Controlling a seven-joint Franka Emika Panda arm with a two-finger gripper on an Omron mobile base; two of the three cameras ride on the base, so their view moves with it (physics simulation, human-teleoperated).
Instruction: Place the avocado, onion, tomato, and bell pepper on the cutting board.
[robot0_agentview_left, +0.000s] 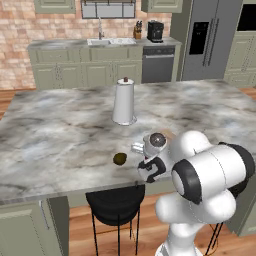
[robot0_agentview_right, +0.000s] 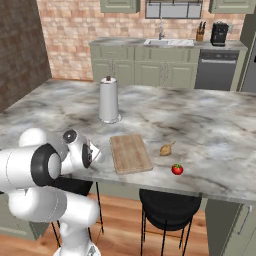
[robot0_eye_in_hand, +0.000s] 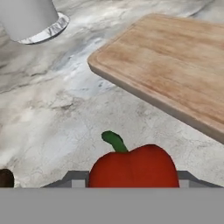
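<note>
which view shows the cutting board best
The right base view: the whole cutting board lies unobstructed on the marble counter, with nothing on it. The hand view gives a close look at one corner and its bare top. In the left base view the arm hides nearly all of it.

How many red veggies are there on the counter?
2. The bell pepper sits between the gripper's fingers beside the cutting board; the tomato lies near the counter's front edge. Others may be hidden behind the arm.
</note>
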